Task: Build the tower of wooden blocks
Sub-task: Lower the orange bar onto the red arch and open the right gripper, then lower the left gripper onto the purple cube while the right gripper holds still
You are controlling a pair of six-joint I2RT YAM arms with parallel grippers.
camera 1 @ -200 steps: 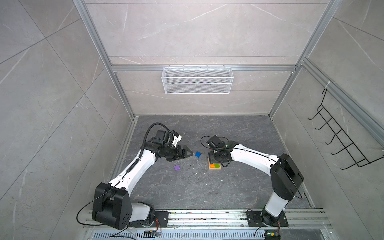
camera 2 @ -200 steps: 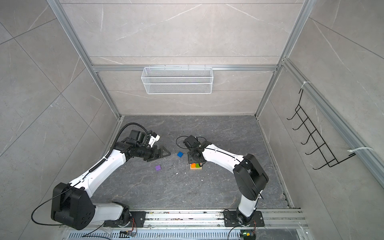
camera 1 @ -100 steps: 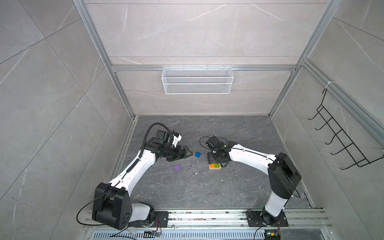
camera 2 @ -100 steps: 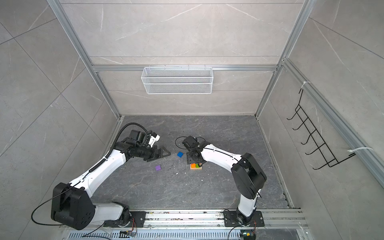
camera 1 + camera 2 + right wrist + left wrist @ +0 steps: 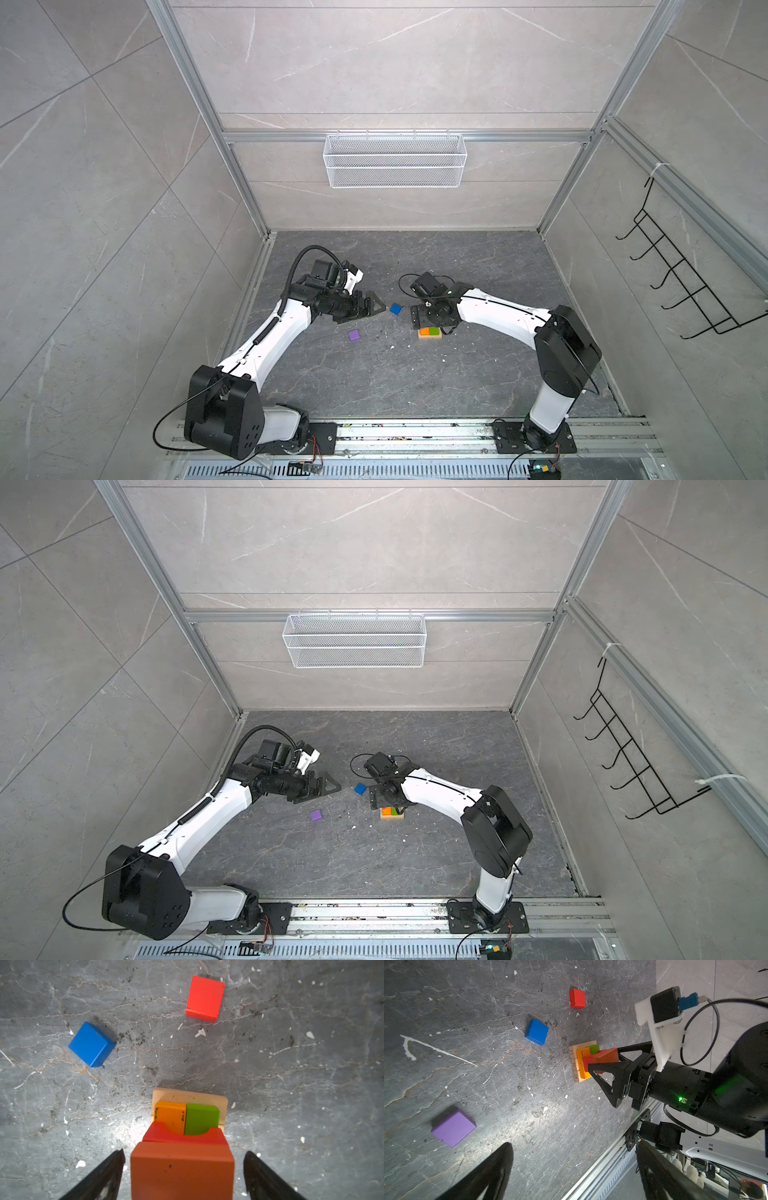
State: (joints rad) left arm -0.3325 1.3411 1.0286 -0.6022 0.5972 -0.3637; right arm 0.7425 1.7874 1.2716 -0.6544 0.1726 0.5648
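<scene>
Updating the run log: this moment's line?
right end effector: open astride tower; left end effector: open; loose: blue cube, red cube, purple cube

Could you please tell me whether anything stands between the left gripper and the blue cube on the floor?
Nothing visible does. In both top views only bare floor separates the open left gripper from the blue cube. The purple cube lies off to one side, and the tower stands beyond the blue cube.

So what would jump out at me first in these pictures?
The small colourful tower near the middle of the dark floor: tan base, orange and green bars, reddish blocks on top. The right gripper hangs over it, jaws open on either side of the top block. A blue cube, a purple cube and a red cube lie loose nearby.
</scene>
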